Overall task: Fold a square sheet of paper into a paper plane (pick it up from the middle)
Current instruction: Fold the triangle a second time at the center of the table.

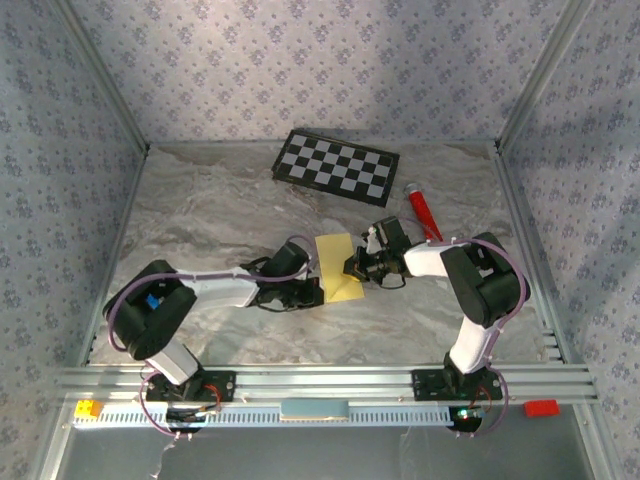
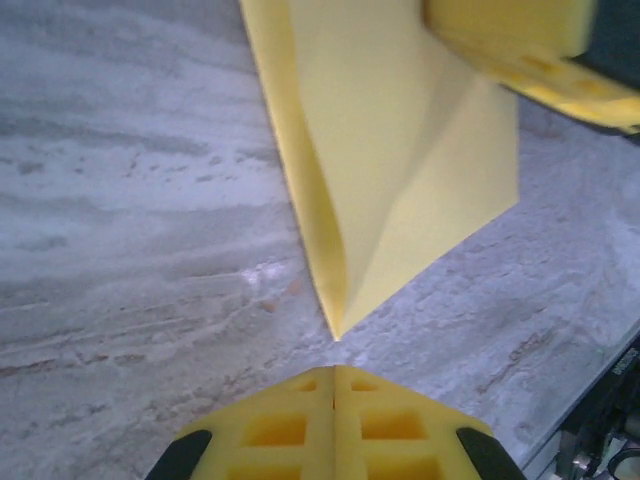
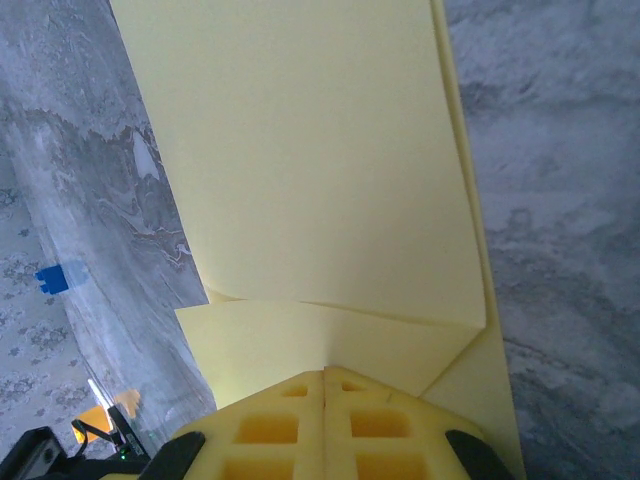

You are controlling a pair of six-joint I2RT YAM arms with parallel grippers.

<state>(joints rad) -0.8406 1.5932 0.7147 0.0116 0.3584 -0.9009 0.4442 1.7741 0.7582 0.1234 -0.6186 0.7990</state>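
Overhead view: the sheet of paper (image 1: 338,264), pale yellow and partly folded, lies flat on the marbled table (image 1: 200,215) near centre, between the two arms. The left gripper (image 1: 317,291) meets the sheet from 9 o'clock, at its lower left edge. The right gripper (image 1: 353,268) meets it from 3 o'clock, at its right edge. Jaw state cannot be read at this range. A checkerboard panel (image 1: 337,165) lies at 12 o'clock from the sheet and well apart from it. A red tube (image 1: 421,211) lies at about 2 o'clock. Left wrist view: the left gripper (image 2: 335,375) is fully closed, its yellow pads (image 2: 280,430) pressed together along a thin seam with nothing between them. The sheet (image 2: 400,170) lies at 12 o'clock from the fingertips. It narrows to a pointed corner just beyond them, with a narrow strip of table (image 2: 130,250) showing in between. A raised fold runs up its left edge. A yellow pad (image 2: 515,45) of the right gripper sits over the sheet's far end at 1 o'clock. Right wrist view: the right gripper (image 3: 325,378) is nearly closed and most likely pinches the thin sheet. Its fingertips overlap the near edge of the sheet (image 3: 320,170), on a turned-over flap. The sheet extends away toward 12 o'clock.
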